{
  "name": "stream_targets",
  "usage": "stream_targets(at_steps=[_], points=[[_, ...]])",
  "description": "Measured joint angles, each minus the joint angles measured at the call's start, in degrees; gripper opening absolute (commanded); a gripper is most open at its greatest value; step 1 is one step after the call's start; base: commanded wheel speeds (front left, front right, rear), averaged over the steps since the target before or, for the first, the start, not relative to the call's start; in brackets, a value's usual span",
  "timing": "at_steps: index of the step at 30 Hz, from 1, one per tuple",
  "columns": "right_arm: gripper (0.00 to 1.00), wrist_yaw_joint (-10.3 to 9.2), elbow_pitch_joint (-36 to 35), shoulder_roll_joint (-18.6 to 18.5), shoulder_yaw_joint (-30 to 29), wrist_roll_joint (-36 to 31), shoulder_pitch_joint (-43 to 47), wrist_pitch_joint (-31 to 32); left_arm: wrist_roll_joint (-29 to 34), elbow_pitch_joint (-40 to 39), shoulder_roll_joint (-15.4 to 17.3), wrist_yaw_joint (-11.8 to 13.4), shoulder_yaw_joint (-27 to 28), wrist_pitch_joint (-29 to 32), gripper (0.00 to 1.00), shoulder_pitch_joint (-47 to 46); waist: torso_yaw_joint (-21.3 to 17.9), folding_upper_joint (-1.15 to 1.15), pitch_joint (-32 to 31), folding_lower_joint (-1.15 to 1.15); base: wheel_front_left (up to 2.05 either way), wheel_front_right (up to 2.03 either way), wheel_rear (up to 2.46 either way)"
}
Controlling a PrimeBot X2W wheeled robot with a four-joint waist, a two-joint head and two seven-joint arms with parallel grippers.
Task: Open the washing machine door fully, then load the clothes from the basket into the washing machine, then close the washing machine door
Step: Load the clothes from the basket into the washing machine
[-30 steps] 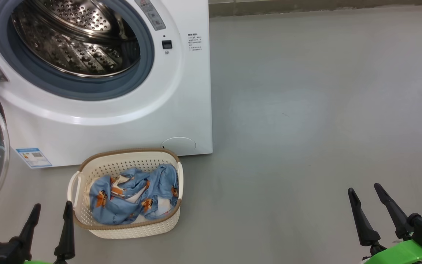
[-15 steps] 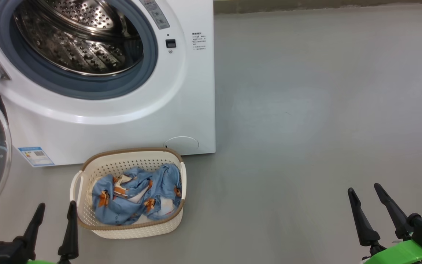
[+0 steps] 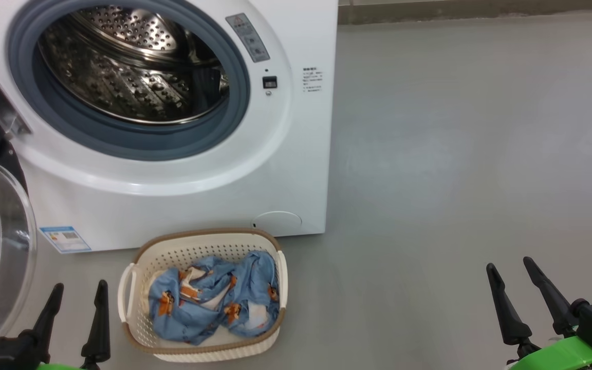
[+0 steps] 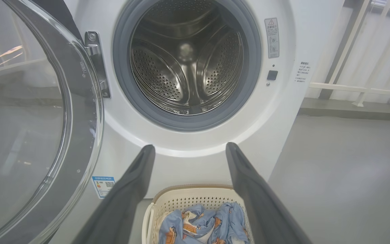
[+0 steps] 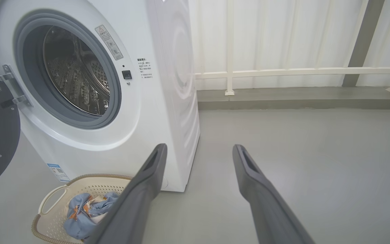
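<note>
several clothes (image 3: 214, 303) fill the basket (image 3: 136, 288); washing machine (image 3: 183, 195) drum bare.

Bright, soft, even light in every view. In the head view the grey floor (image 3: 455, 154) carries a broad pale sheen, and only faint shadows lie beneath the basket (image 3: 214, 354) and the washing machine (image 3: 172, 205). The steel drum (image 3: 136, 77) glints with hard white highlights. In the left wrist view the glass of the washing machine door (image 4: 29, 118) holds faint reflected streaks. Both wrist views bow straight lines near their edges. The left tool (image 4: 190, 146) and right tool (image 5: 199, 146) look soft, out of focus. In the right wrist view the white wall (image 5: 283, 34) behind the railing (image 5: 300, 72) is nearly washed out.
</note>
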Motion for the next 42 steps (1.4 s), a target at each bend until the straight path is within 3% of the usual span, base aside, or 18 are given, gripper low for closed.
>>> stream_targets(at_steps=[13,27,42], points=[[1.00,0.00,0.00,0.37,0.07,0.00,-0.02,0.00,0.26,-0.36,0.55,0.00,-1.07,0.00,1.00,-0.03,0.00,0.00,0.12,0.00,0.73,-1.32,0.59],[1.00,0.00,-0.03,0.38,0.13,0.00,-0.03,0.00,0.27,0.49,0.21,0.00,-1.61,0.00,1.00,-0.05,0.06,0.00,0.70,0.00,0.05,-0.05,0.00],[1.00,0.00,-1.12,1.31,0.01,-0.10,-2.71,0.00,0.01,9.05,-1.47,0.00,-3.78,0.00,1.00,-4.89,-0.11,0.00,5.06,0.00,0.00,0.00,0.00]])
